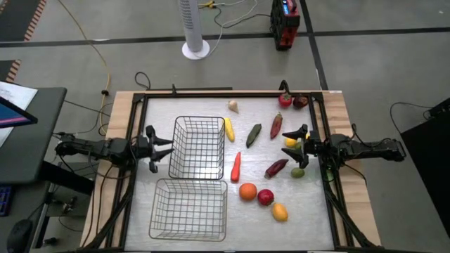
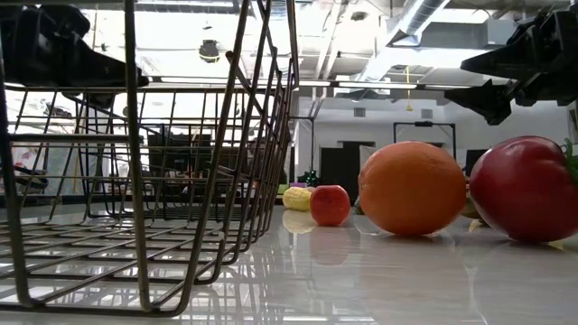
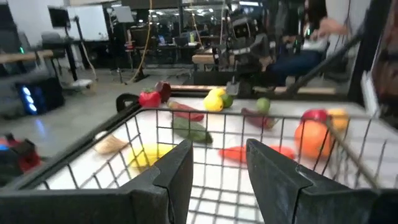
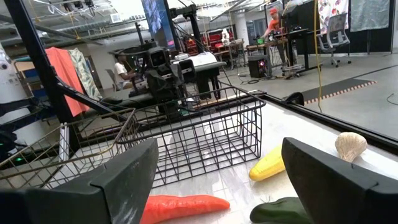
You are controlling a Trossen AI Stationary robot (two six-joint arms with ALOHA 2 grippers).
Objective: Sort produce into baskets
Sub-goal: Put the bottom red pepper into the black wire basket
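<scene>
Two wire-mesh baskets stand left of centre, one farther (image 1: pixel 199 146) and one nearer (image 1: pixel 188 209). Produce lies loose on the table to their right: a garlic (image 1: pixel 233 106), a yellow corn (image 1: pixel 228 129), a green piece (image 1: pixel 253 134), a red carrot-like piece (image 1: pixel 236 166), a purple piece (image 1: pixel 276 168), an orange (image 1: pixel 247 191) and a red apple (image 1: pixel 265 197). My left gripper (image 1: pixel 167 150) is open and empty at the far basket's left wall. My right gripper (image 1: pixel 294 145) is open wide and empty, raised above a yellow lemon (image 1: pixel 290 142).
A red tomato (image 1: pixel 285 100) and a dark red piece (image 1: pixel 300 102) lie at the far right corner. A green lime (image 1: pixel 298 172) and a yellow-orange fruit (image 1: pixel 280 211) lie nearer. A dark frame (image 1: pixel 211 93) rims the table. People show in the room beyond.
</scene>
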